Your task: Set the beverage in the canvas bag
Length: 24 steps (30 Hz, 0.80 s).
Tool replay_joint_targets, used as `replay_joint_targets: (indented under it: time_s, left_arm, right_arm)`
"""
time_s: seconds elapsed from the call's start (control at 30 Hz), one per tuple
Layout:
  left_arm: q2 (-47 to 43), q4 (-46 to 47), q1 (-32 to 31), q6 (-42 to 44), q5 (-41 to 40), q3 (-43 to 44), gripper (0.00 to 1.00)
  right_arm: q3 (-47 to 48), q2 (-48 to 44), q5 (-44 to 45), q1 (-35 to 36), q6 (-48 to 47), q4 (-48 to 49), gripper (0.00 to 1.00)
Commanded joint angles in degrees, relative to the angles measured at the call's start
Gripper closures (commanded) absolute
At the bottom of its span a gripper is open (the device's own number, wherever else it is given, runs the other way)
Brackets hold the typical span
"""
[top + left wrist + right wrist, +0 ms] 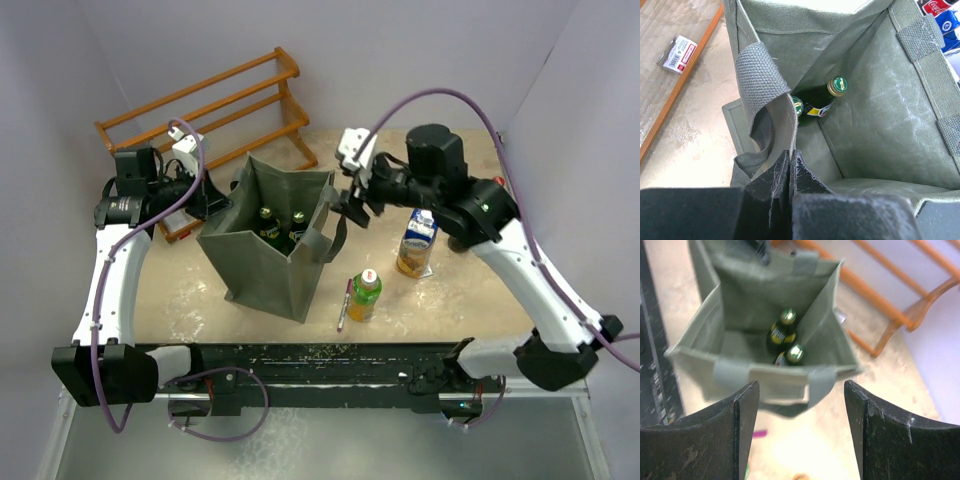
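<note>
- Closest to the lens, the left gripper [790, 167] has its fingers pressed together on the near wall of the canvas bag [875, 115] — apparently to keep the bag upright and its mouth wide.
- Just outside the bag's right rim the right gripper [801, 390] hovers with its fingers apart, carrying nothing.
- Inside the bag, two green bottles [786, 330] sit close together toward one corner, leaving floor free.
- Outside, on the table to the right of the bag, a capped plastic bottle [364, 295] and a carton [417, 243] stand — probably the next pick for the empty right gripper.
</note>
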Motion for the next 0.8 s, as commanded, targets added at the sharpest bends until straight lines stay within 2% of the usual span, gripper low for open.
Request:
replay_joint_targets:
  time_s: [0.0, 0.13, 0.23, 0.33, 0.6, 0.77]
  left_arm:
    - [0.28, 1.2, 0.38, 0.54, 0.42, 1.99, 1.0]
    - [0.17, 1.19, 0.28, 0.42, 0.47, 1.69, 1.0]
    - [0.16, 1.61, 0.27, 0.14, 0.64, 1.15, 1.0]
    - [0.11, 1.84, 0.33, -0.18, 0.73, 0.95, 1.0]
    - [-0.59, 1.26, 0.35, -0.13, 0.58, 0.77, 1.0]
    - [-1.0, 1.07, 0.28, -0.06, 0.46, 0.66, 1.0]
  right_arm:
    - [-6.78, -6.68, -2.3, -0.04, 2.28, -9.8, 0.29]
    - [-14.02, -12.12, -2.11, -0.15, 2.0, -13.55, 0.28]
    - [-19.58, -14.9, -1.8, -0.18, 0.35, -14.04, 0.19]
    - [-24.9, -16.84, -2.21, -0.17, 0.14, -13.36, 0.17]
    - [-34.68, -18.87, -1.37, -0.16, 0.25, -9.34, 0.18]
    - [-36.48, -18.84, -0.9, -0.17, 1.19, -7.56, 0.21]
